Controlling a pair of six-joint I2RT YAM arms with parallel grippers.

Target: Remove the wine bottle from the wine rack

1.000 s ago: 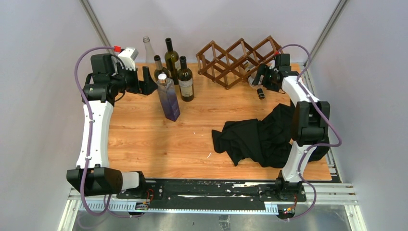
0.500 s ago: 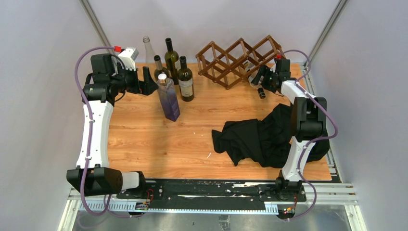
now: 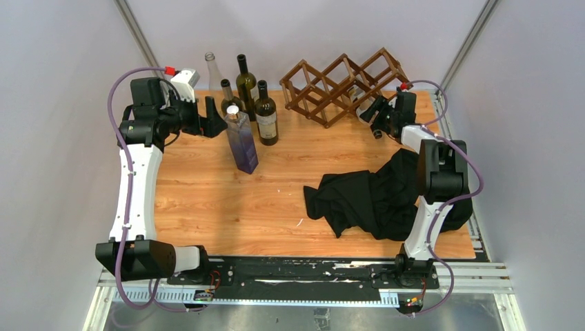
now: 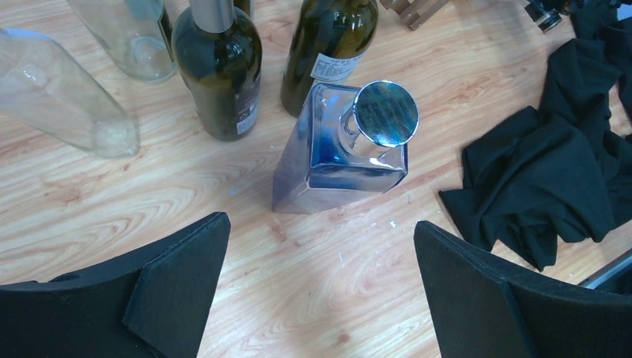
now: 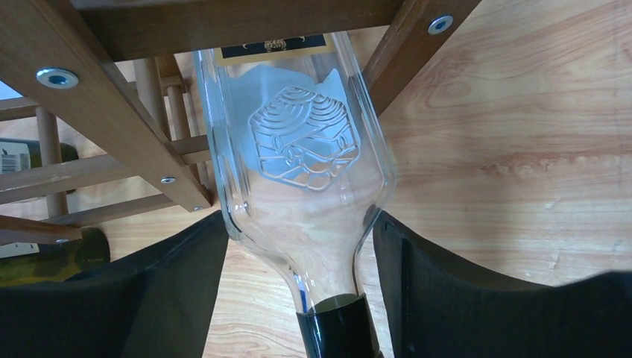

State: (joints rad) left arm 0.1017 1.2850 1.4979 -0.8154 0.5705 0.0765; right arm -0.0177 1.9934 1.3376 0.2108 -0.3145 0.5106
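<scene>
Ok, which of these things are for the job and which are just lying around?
For the job: wine rack; clear wine bottle lying in it; right pincer astride the bottle's shoulder.
Just lying about: black cloth; blue square bottle; other standing bottles; left pincer, open.

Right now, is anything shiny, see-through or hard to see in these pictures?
Left wrist view: the silver cap on the blue bottle glints with reflected light. Right wrist view: the clear wine bottle looks sharp, with wood grain showing through its glass. Top view: the light is soft and even, with faint shadows, and the black cloth is so dark its folds barely show.
</scene>
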